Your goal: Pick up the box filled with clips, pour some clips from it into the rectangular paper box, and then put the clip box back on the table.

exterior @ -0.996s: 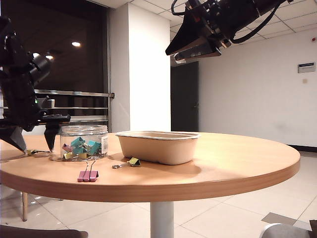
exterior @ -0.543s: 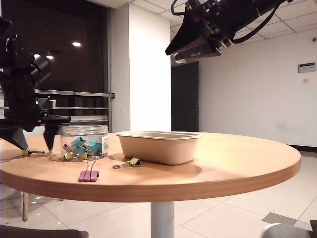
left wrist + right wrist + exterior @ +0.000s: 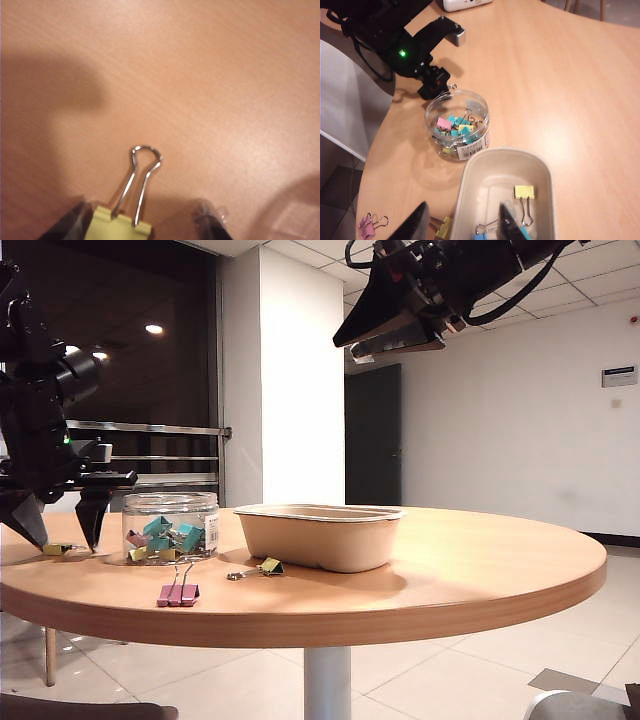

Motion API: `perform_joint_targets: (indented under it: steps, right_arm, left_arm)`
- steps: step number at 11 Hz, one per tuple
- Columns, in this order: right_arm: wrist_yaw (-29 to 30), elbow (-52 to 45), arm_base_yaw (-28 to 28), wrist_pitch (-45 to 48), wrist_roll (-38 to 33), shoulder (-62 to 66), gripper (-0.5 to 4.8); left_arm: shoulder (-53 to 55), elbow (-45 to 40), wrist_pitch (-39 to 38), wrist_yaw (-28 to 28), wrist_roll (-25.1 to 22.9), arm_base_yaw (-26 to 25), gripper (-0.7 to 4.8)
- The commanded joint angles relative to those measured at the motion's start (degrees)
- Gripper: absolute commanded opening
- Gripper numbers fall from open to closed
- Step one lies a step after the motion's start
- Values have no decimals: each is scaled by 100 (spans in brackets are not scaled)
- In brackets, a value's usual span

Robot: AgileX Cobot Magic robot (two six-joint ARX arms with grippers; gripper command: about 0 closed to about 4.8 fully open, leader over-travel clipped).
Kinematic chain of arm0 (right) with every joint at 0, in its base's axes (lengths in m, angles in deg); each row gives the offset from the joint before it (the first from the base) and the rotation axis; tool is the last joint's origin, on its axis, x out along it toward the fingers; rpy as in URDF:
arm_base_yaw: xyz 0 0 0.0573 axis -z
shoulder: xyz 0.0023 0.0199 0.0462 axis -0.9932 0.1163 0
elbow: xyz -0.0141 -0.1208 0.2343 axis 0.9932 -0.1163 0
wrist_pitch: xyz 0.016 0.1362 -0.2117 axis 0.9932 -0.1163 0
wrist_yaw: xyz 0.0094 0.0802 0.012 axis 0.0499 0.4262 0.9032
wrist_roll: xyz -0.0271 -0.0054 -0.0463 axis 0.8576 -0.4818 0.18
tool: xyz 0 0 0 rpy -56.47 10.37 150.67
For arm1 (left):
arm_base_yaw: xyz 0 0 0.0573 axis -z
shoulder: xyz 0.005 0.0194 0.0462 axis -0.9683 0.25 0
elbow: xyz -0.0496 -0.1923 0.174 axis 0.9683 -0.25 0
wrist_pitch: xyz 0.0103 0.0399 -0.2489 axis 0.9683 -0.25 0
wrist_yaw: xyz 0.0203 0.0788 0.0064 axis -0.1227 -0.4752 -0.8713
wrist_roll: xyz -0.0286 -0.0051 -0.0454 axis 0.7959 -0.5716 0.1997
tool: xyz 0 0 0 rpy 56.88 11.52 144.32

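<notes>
The clip box [image 3: 170, 527], a clear round jar of coloured clips [image 3: 456, 129], stands upright on the table [image 3: 450, 560] just left of the beige paper box [image 3: 320, 537]. My left gripper [image 3: 64, 540] hangs left of the jar, pointing down with its tips near the tabletop. It is open, and a loose yellow clip [image 3: 122, 227] lies between its fingers [image 3: 70, 227]. My right gripper [image 3: 395, 325] hovers high over the paper box [image 3: 470, 175], open and holding nothing. A yellow clip [image 3: 524, 191] and a blue one [image 3: 481, 235] lie inside the paper box.
A pink clip [image 3: 177, 593] lies near the table's front edge and an olive clip [image 3: 266, 566] lies in front of the paper box. A white device [image 3: 465, 4] sits at the far side. The jar's blurred rim [image 3: 295, 210] shows beside the left gripper.
My left gripper has shifted a little to the left, away from the jar, and tilted, its tips staying just over the yellow clip. The right arm has stayed still.
</notes>
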Motion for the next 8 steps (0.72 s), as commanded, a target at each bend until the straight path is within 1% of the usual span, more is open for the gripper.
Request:
perform_joint_targets:
  steps: [1,2,3,4,5,6,8]
  right_arm:
    - [39,33,-11,221,13,-39,180]
    - [42,33,-11,216,13,-39,180]
    - [39,33,-11,221,11,-39,180]
    - [39,35,-11,221,13,-39,180]
    - [39,35,-11,221,13,-39,180]
    - [39,35,-11,221,13,-39,180]
    - [-4,37,-11,280,13,-39,180]
  left_arm:
    - [111,-103,-737,-310,-175,2,253]
    - [111,-103,-758,-310,-175,2,234]
    - [111,-103,-769,-310,-225,4,232]
    - [111,-103,-774,-289,-236,4,145]
    - [111,-103,-772,-286,-236,4,145]
    - [109,-98,-750,-142,-234,4,145]
    - [70,175,-866,66,-232,4,145]
